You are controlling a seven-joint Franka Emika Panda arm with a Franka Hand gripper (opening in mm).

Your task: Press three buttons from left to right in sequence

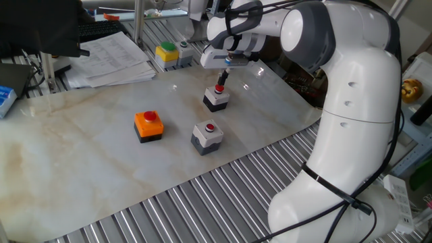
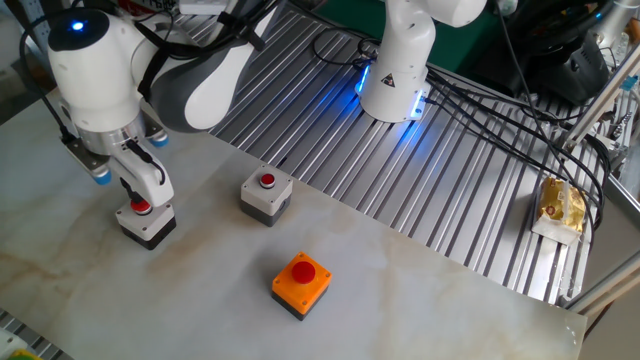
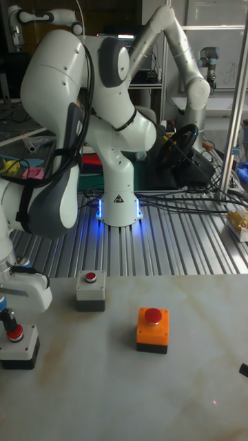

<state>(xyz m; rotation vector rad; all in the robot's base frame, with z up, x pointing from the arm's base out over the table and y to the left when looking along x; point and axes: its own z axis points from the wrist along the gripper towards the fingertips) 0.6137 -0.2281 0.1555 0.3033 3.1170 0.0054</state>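
The end effector (image 1: 220, 84) is set directly above the white-topped button box (image 1: 216, 100), its tip resting on that box's red button in all three views (image 2: 141, 203) (image 3: 9, 325). The fingers are closed.

The white-topped button box on its black base is placed on the marble-patterned bench (image 1: 81, 155), farthest from the orange box. The grey button box (image 1: 207, 136) is found near it, toward the ribbed metal surface (image 1: 223, 202) that borders the bench. The orange button box (image 1: 148, 125) on its black base is set well apart from the other two, on open marble. The three boxes are kept clear of one another, and nothing is seen lying between them.

Beyond the white-topped box, at the far edge of the bench, a yellow box with a green button (image 1: 167, 52) is seen, with a stack of papers (image 1: 111, 57) just beside it. The arm's large white base (image 1: 351, 135) is seen at one side of the bench in one fixed view, and cables (image 2: 480, 100) are laid across the ribbed metal in the other.
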